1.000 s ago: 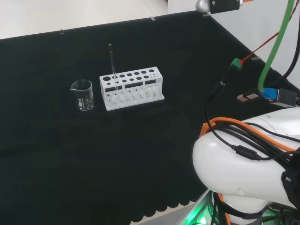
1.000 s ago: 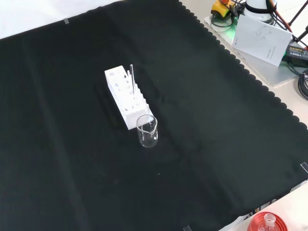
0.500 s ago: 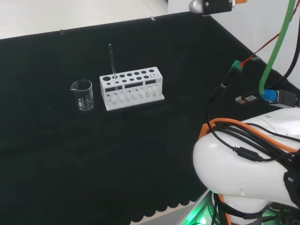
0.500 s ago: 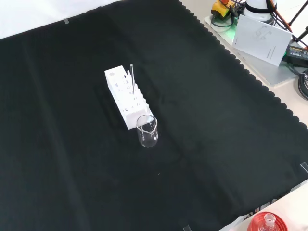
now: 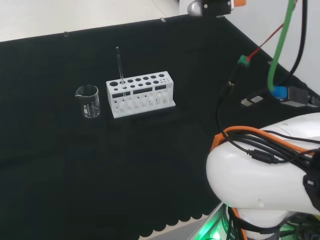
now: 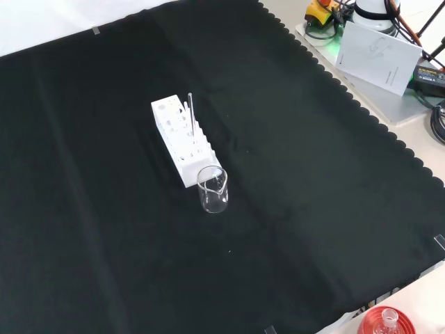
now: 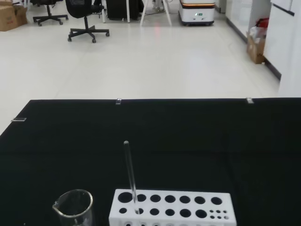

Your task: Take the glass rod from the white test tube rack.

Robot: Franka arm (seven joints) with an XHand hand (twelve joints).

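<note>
The white test tube rack (image 5: 140, 93) stands on the black cloth left of the arm's white links in the head view. A thin glass rod (image 5: 120, 69) stands upright in a hole near the rack's left end. In the front view the rack (image 6: 179, 139) runs towards the camera with the rod (image 6: 190, 113) rising from it. The wrist view looks at the rack (image 7: 172, 209) and the rod (image 7: 130, 175) from a distance. I cannot tell how the hand stands.
A small clear glass beaker (image 5: 88, 101) stands just left of the rack in the head view, and just in front of the rack (image 6: 213, 188) in the front view. A red ribbed stand with a flask (image 6: 386, 323) sits at the front view's lower right edge.
The arm's upper parts and cables at the head view's top right have shifted to the left. The rack, rod and beaker have not moved.
</note>
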